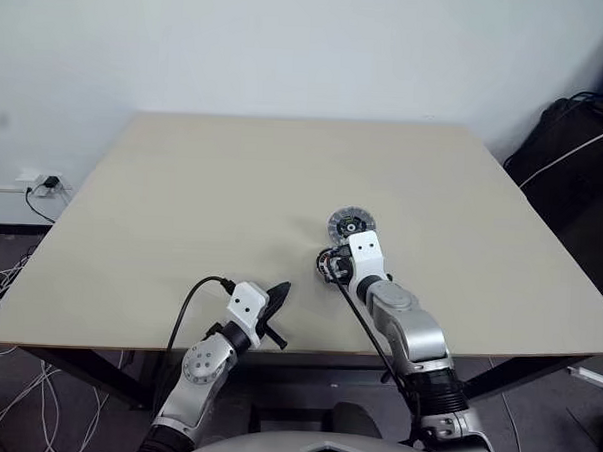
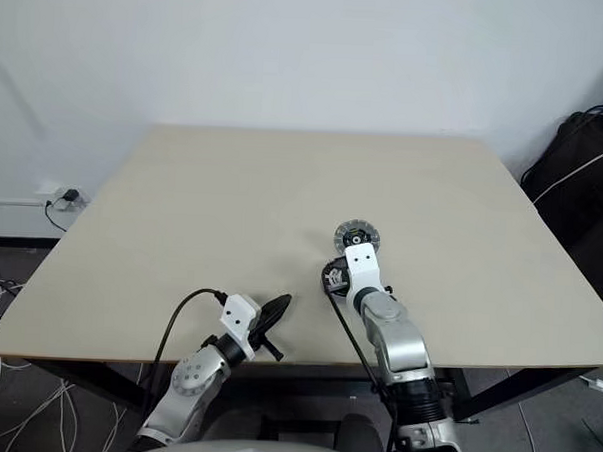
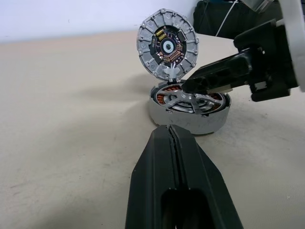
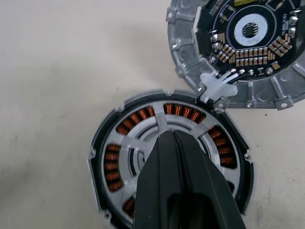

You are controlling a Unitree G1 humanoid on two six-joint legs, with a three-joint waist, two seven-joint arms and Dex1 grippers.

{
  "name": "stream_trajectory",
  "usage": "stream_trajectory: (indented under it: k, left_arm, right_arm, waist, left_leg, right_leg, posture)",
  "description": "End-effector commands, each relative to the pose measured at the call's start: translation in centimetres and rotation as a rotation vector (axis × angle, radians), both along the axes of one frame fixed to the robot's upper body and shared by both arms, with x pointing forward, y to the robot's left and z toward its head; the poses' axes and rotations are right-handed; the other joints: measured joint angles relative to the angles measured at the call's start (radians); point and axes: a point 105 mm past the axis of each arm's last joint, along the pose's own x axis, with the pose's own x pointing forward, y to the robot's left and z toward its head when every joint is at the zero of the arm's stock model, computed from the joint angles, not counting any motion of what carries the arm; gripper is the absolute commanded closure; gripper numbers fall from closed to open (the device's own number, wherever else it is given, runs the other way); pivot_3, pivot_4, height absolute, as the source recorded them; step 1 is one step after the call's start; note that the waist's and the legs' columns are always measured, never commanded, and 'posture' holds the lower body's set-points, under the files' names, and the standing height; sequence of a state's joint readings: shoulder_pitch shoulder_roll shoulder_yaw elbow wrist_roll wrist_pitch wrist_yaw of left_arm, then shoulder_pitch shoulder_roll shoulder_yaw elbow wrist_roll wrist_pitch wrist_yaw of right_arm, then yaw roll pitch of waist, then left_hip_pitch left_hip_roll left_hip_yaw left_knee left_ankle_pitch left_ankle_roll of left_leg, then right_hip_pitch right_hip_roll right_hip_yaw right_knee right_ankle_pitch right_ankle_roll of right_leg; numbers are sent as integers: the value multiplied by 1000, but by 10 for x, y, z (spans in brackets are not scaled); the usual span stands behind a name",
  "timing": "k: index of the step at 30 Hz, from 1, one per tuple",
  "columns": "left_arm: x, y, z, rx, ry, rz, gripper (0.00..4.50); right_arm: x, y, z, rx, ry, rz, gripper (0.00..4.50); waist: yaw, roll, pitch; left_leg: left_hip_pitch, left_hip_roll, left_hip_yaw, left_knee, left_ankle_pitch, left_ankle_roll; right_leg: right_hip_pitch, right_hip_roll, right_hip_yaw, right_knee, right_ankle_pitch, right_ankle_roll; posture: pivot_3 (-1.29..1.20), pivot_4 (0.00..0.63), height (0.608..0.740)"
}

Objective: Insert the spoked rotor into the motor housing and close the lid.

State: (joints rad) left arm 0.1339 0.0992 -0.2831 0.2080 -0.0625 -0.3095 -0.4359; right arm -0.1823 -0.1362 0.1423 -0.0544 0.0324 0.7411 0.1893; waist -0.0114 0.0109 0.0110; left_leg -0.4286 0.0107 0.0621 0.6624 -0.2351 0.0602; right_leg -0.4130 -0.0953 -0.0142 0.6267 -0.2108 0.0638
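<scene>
Rotor: silver-white spoked metal wheel (image 4: pixel 157 138), already seated inside the housing, pale spokes crossing over the copper coils.
Housing: round silver-walled motor shell (image 3: pixel 188 117) with a ring of brown-copper windings, resting on the beige tabletop (image 1: pixel 182 201), toward the near edge and right of centre.
Lid: grey disc (image 3: pixel 167 48) with segmented light rim and a dark circuit face, standing open and upright at the housing's far side, joined by a small white hinge piece and thin wires.
Right gripper (image 3: pixel 198 85): black fingers clenched together, empty, tip on or just above the rotor's spokes.
Left gripper (image 1: pixel 277 293): black fingers pressed shut, grasping nothing, near the table's front edge, apart from the housing.
Handling: rigid metal, probably dense for its size; smooth rim likely slippery; hinge, wires and exposed board look fragile.
Where to take hold: probably the lid's outer rim, pushed down from behind, away from board and wires.
</scene>
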Motion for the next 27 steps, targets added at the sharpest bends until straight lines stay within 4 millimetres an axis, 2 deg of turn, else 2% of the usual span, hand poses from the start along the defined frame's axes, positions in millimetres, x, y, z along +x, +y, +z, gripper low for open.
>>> stream_trajectory:
  k: [1,6,9,13,20,27]
  left_arm:
    - [6,-6,15,-19,-54,-2,4462]
    - [6,-8,15,-28,-55,-2,4462]
    - [5,-9,17,-37,-71,3,4500]
    - [4,-9,17,-46,-70,12,4500]
    - [4,-9,18,-59,-61,32,4500]
    - [7,-10,20,-67,-58,37,4500]
  right_arm:
    - [1,10,36,-51,-85,169,4500]
    - [-7,9,41,-151,-37,313,4500]
    - [-9,9,41,-205,-1,386,3985]
    - [-14,6,36,-268,58,464,2733]
    - [-20,4,37,-285,148,562,2733]
    - [-25,0,28,-332,210,602,2733]
  waist:
    - [0,1,0]
    - [0,0,1]
    - [1,0,1]
    - [2,-2,2]
    - [3,-4,3]
    - [4,-5,4]
  left_leg:
    - [0,0,0,0,0,0]
    - [0,0,0,0,0,0]
    - [0,0,0,0,0,0]
    - [0,0,0,1,0,0]
    - [-1,0,0,1,0,0]
    - [-1,0,-1,1,0,0]
  right_leg:
    - [0,0,0,0,0,0]
    - [0,0,-1,0,-1,2]
    - [0,0,-1,0,-1,2]
    - [0,0,-1,0,-1,2]
    - [0,0,-1,-1,-1,2]
    - [0,0,-1,-1,-1,2]
  posture:
    - [0,0,740]
    - [0,0,740]
    - [0,0,740]
    - [0,0,740]
    - [0,0,740]
    - [0,0,740]
